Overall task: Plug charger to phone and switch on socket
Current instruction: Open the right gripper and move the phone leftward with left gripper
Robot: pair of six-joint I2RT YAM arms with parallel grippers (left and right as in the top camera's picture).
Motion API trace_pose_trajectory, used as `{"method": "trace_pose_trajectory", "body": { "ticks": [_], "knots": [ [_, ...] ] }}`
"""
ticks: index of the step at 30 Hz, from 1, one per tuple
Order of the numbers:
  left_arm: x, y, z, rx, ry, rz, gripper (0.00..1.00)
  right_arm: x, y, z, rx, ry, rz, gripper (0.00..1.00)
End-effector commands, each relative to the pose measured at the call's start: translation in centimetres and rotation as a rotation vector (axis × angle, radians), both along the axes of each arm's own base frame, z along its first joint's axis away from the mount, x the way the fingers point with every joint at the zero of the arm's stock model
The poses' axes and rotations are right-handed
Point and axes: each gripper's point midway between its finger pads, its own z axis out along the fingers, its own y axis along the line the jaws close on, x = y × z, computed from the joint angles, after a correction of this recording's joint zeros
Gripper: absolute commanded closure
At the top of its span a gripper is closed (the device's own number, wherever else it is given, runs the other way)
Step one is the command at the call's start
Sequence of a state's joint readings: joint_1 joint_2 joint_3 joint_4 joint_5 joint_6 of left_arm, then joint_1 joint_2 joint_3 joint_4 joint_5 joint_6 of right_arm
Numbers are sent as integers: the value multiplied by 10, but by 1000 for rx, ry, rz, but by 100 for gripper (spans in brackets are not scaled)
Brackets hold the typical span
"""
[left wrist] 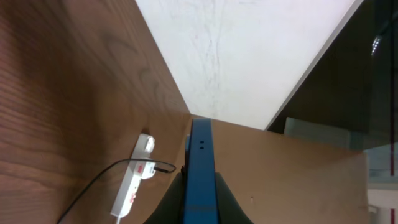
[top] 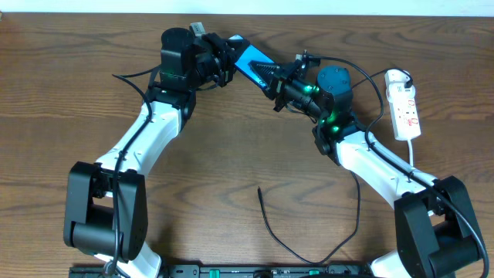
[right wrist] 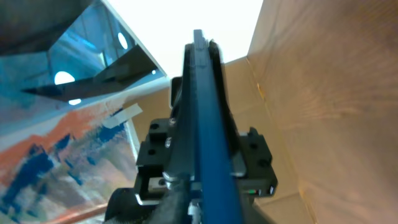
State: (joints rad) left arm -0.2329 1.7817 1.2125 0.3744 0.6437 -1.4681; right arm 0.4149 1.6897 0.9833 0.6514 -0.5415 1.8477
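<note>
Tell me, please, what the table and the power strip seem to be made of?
Table: wood or wood-look laminate, matt brown, with visible grain lines. Power strip: probably hard plastic, smooth white, with red-marked switches.

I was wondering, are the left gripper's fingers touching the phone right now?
Touching. The left wrist view shows the phone edge-on, clamped between the fingers of the left gripper.

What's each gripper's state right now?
Left gripper: closed, holding the phone.
Right gripper: phone between its fingers; grip cannot be told.
</note>
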Motion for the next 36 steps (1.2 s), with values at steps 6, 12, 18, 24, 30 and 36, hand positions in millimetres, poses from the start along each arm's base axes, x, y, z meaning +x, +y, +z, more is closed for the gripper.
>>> {"method": "trace_pose_trajectory", "body": {
  "ticks": [6, 12, 18, 24, 30, 36],
  "knots": [
    [0, 1, 30, -6, -74, 7, 93, -4, 8, 14, -5, -65, 29, 46],
    [4, 11, 30, -5, -74, 26, 92, -4, 7, 14, -40, -115, 29, 20],
    [14, 39, 30, -4, -74, 81, 93, -3, 7, 14, -118, -228, 34, 1],
    [24, 73, 30, -4, -73, 141, 93, -3, 6, 14, -167, -299, 34, 1],
    [24, 99, 32, -24, -71, 126, 93, 0, 2, 9, -180, -279, 27, 1],
    [17, 125, 35, -55, -69, 78, 93, 7, -9, -4, -208, -222, 5, 1]
  ]
}}
